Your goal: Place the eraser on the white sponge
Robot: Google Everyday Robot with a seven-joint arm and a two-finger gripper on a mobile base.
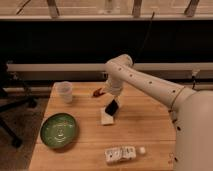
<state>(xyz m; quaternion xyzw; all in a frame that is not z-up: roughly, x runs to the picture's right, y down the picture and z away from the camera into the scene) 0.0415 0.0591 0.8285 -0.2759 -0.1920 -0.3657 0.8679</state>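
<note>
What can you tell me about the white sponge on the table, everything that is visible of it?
The white sponge is a small, pale, roughly rectangular block that lies flat on the wooden table, near its middle. It looks soft and plain, with no markings that can be made out. The gripper is directly above it and holds a dark eraser, whose lower end meets the sponge's top right part. The green plate lies apart to its left.

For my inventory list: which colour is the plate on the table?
Green plate, camera view; the claw hangs over the white sponge.
</note>
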